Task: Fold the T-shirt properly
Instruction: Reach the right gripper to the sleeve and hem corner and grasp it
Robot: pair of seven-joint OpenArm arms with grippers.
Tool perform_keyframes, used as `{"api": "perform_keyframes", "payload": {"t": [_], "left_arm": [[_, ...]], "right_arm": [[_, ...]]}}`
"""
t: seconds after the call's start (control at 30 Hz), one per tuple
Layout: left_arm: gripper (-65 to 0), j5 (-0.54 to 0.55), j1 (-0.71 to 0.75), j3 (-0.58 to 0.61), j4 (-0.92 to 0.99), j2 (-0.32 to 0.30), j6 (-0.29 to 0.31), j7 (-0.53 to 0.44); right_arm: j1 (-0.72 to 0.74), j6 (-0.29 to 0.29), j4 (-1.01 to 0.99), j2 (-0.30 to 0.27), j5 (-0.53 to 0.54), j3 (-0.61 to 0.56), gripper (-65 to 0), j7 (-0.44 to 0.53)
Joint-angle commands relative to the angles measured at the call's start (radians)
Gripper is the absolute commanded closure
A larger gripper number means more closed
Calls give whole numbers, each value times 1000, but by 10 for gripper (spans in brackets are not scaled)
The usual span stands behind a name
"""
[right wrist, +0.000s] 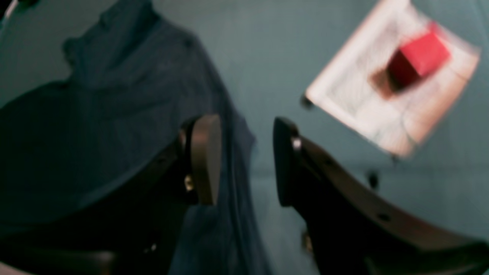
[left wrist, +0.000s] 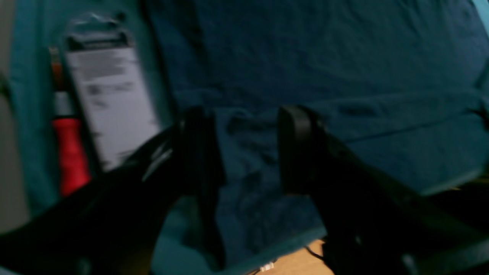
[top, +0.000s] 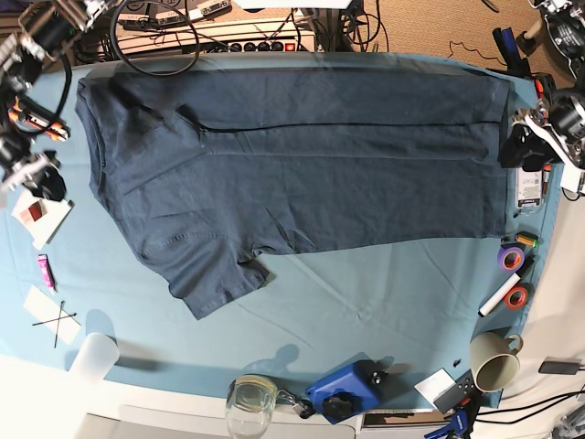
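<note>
The dark slate-blue T-shirt (top: 302, 174) lies partly folded across the teal tablecloth (top: 366, 302), with one sleeve (top: 215, 283) pointing toward the table's front. My left gripper (top: 519, 146) hovers at the shirt's right-hand edge. In the left wrist view the left gripper (left wrist: 248, 152) is open, with wrinkled T-shirt cloth (left wrist: 324, 68) below and nothing between the fingers. My right gripper (top: 44, 183) is off the shirt's left edge. In the blurred right wrist view the right gripper (right wrist: 246, 162) has its jaws apart, and the T-shirt's edge (right wrist: 114, 95) lies beneath them.
A white card with a red cube (right wrist: 397, 84) lies beside the right gripper. A white label card (left wrist: 110, 99) and a red marker (left wrist: 70, 152) lie by the left gripper. Tape rolls (top: 509, 258), a mug (top: 494, 366), a blue device (top: 343, 391), a glass jar (top: 251, 398) and a white cup (top: 94, 355) line the front and right edges.
</note>
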State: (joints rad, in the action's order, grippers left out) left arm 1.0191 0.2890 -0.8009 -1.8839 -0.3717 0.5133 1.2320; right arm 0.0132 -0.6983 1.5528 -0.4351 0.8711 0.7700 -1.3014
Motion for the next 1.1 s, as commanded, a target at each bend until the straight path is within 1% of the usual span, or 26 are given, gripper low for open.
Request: {"api": "perform_keyframes", "payload": {"t": [0.0,0.1,0.17,0.27,0.37,0.5,0.53,0.6,0.7,0.8,0.93,1.0,1.07], "left_arm": [[-310,21,-12,-6,-15,-18,1,-29],[-309,20,-31,-6,-15,-10,1,-29],[-309,20,-43,-2,-12,-2,1,-29],[-309,19,-45,34,-11,-2,2,-29],[-309,-22,-45,87,-11,-2,1,-32],[-309,-64,-45,128,-11,-1,0,-69],[-310,-65,-45,130,-11,1,0,-77],[-309,-66,-46,130,-11,6,0,-81],[-310,-66,-45,130,-11,6,0,-81],[-309,-65,-46,130,-11,6,0,-81],[-309,-65,-46,130,-11,6,0,-81],[-309,-66,-45,130,-11,6,0,-81],[-309,-66,-45,130,-11,6,0,-81]], "right_arm": [[44,0,15,-29,2,-25,-235,50],[142,0,-37,-28,-117,-130,-234,95],[215,0,-124,-28,-183,-205,-234,124],[327,0,-296,-28,-222,-307,-234,187],[425,0,-445,-28,-277,-395,-234,278],[523,0,-596,-27,-394,-523,-234,387],[540,18,-630,-27,-425,-549,-234,409],[565,31,-692,-27,-454,-591,-234,449],[577,31,-774,-27,-454,-635,-234,461],[567,28,-822,-19,-454,-646,-234,464],[547,1,-837,-3,-453,-646,-232,439],[546,0,-837,10,-450,-646,-195,374],[547,0,-837,21,-411,-646,-110,282]]}}
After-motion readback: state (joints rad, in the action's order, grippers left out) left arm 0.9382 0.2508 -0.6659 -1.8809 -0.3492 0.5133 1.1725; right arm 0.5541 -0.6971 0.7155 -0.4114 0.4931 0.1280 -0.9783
